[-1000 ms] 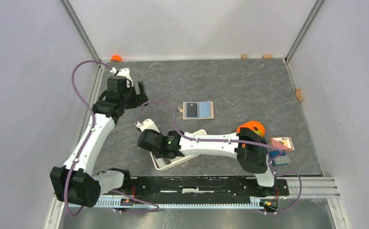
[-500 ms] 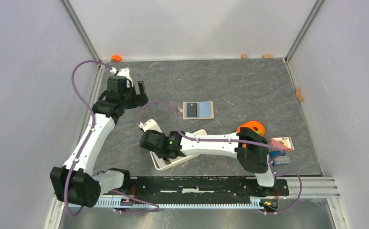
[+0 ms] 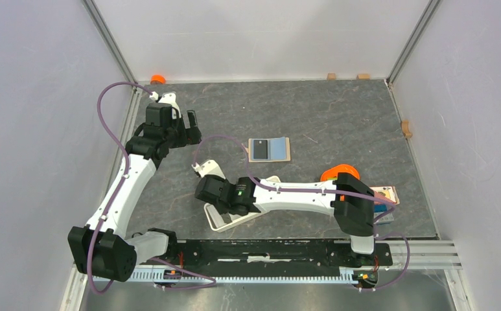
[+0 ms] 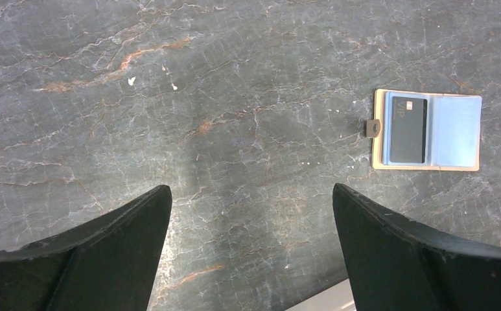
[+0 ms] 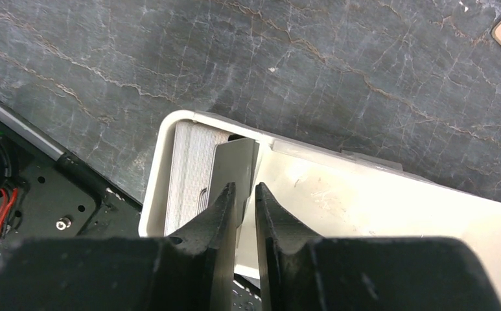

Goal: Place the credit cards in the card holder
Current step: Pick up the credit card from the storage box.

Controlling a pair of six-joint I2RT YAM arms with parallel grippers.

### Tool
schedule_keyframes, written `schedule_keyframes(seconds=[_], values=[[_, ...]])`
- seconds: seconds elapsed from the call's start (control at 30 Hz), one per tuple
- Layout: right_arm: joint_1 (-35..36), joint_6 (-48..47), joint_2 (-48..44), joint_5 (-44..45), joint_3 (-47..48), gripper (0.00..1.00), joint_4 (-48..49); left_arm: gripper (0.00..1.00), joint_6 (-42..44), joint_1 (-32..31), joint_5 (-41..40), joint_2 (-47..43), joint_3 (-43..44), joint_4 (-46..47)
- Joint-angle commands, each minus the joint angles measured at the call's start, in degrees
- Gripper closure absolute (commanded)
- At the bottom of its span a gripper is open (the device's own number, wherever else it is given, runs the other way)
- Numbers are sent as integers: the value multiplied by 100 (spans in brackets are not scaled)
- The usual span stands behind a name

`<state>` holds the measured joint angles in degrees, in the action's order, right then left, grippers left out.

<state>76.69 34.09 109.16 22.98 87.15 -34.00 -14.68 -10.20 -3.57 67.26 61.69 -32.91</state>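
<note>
A long white tray lies near the front rail (image 3: pixel 229 222). At its end a card (image 5: pixel 231 165) that looks grey in this light stands on edge against a stack of white cards (image 5: pixel 189 168). My right gripper (image 5: pixel 242 188) hangs over that card's top edge. Its jaws are almost together, with a thin slit between them, and a grip does not show. One black credit card (image 4: pixel 407 129) sits in the left pocket of an open tan and blue wallet (image 4: pixel 458 129) further back (image 3: pixel 279 149). My left gripper (image 4: pixel 251 188) is wide open over bare table at the back left.
An orange bowl (image 3: pixel 340 172) sits behind my right elbow. A small pile of flat items (image 3: pixel 384 193) lies at the right edge. The black base rail (image 3: pixel 273 249) runs along the near side. Small wooden blocks (image 3: pixel 406 128) sit against the walls.
My right arm has shifted a little to the right over the tray and its jaws have narrowed. The left arm, the wallet and the tray have stayed still.
</note>
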Motion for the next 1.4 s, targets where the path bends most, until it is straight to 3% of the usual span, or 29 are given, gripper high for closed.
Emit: schedule_keyframes(seconds=[0.0, 0.3, 0.57, 0.8, 1.17, 1.37], values=[[-40, 123, -110, -58, -147, 79, 57, 0, 168, 24, -47, -130, 1, 127], [-36, 197, -290, -251, -353, 71, 337, 0, 166, 26, -31, -133, 1, 127], [-22, 281, -524, -372, -429, 53, 441, 0, 149, 26, -37, -138, 6, 126], [41, 331, -952, -533, -941, 38, 1174, 0, 141, 26, -24, -146, 0, 122], [171, -171, 148, -882, 72, 5, 704, 0, 141, 26, -36, -165, -2, 135], [230, -225, 443, -1093, 211, 2, 717, 0, 141, 26, -52, -180, 1, 127]])
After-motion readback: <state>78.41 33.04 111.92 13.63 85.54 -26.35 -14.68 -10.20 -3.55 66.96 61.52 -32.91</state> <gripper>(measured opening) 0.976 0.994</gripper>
